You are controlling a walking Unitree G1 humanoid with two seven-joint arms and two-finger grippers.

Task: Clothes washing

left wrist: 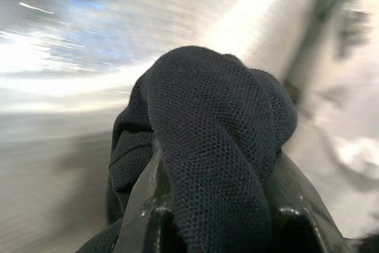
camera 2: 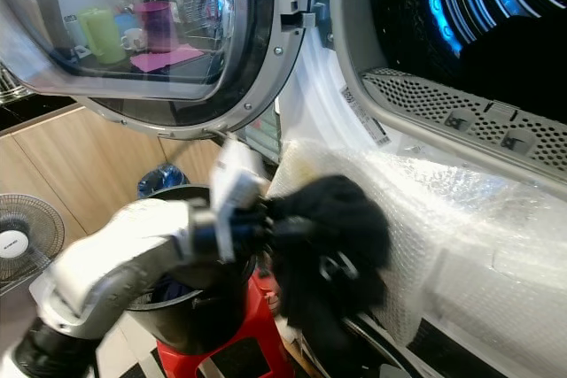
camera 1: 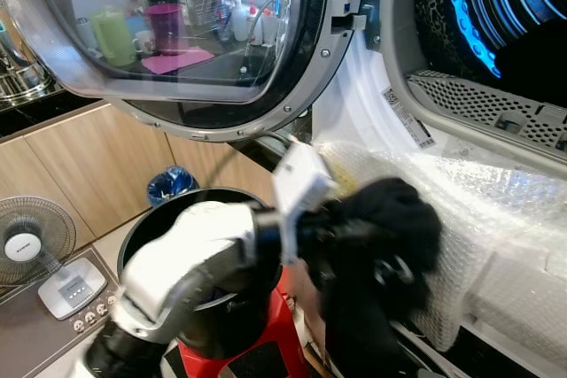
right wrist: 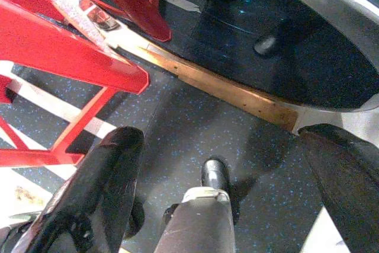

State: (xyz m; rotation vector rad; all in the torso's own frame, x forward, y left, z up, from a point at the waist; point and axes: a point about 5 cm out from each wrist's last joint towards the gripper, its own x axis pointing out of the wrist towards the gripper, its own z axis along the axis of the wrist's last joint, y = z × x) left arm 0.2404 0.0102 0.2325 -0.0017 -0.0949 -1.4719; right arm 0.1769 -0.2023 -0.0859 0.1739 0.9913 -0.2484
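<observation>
A black knit garment (camera 1: 390, 236) hangs bunched at the end of my left arm, in front of the bubble-wrapped lower front of the washing machine and below its open drum (camera 1: 496, 24). The left wrist view shows my left gripper (left wrist: 219, 205) shut on this garment (left wrist: 219, 122), the cloth draped over both fingers. The machine's round glass door (camera 1: 177, 33) stands swung open to the left. My right gripper (right wrist: 222, 137) hangs low over the speckled floor, its fingers (right wrist: 112, 176) wide open with nothing between them.
A black bucket (camera 1: 155, 219) sits on a red stool (camera 1: 266, 347) just under my left arm. Bubble wrap (camera 1: 505, 219) covers the machine's front. A small fan (camera 1: 31, 236) and a blue bin (camera 1: 170, 185) stand to the left by wooden cabinets. The stool's red legs (right wrist: 71, 57) are near the right gripper.
</observation>
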